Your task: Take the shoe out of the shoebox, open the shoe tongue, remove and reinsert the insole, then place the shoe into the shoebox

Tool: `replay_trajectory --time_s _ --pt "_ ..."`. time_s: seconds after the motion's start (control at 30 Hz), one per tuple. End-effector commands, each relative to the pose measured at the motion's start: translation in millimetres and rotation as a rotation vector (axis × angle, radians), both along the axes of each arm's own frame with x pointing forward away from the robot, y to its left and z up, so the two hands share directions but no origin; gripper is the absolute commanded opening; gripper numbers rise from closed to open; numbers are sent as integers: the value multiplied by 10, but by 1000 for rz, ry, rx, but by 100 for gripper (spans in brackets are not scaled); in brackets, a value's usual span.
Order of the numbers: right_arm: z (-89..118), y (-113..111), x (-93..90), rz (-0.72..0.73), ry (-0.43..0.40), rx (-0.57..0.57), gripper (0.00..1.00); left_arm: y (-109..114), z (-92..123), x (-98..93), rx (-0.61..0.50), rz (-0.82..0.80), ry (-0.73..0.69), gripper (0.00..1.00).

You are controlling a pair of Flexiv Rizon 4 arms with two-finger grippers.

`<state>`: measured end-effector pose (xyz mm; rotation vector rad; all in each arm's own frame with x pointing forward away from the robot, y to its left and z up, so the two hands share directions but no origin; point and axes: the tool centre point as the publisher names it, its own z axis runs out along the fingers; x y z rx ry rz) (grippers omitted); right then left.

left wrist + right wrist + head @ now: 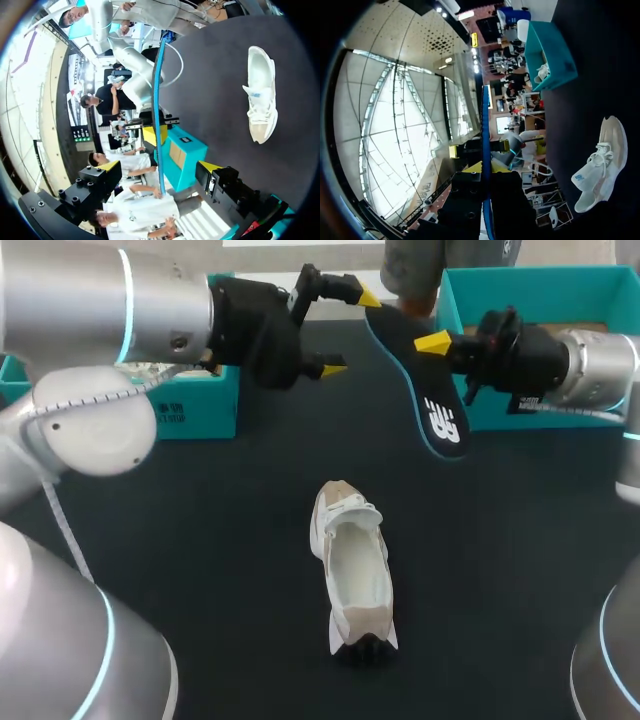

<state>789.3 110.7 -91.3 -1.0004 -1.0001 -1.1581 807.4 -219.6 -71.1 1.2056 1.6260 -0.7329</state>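
A black insole (441,418) with a teal rim hangs above the table's back right, and my right gripper (434,342) is shut on its upper part. In the right wrist view the insole (485,130) shows edge-on, rising from the shut gripper (485,175). My left gripper (352,332) stands open at the insole's far end. The left wrist view shows the thin insole edge (158,110) passing between that gripper's (159,167) spread fingers without a grip. A white and beige shoe (352,570) lies on the dark table at the middle, its opening upward, also seen as the shoe (262,95) and the shoe (600,165).
A teal shoebox (545,285) stands at the back right behind my right arm. A second teal box (195,405) sits at the back left under my left arm. Dark tabletop (220,540) surrounds the shoe on every side.
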Motion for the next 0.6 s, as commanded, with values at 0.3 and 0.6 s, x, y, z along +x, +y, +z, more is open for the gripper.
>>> replay_trajectory --time_s 0.3,0.6 --pt "-48 262 -49 31 4 -17 0 -173 -104 40 -163 -69 -59 68" --pt "-6 327 -37 27 -22 -49 0 -247 -161 36 -166 -89 -49 47"
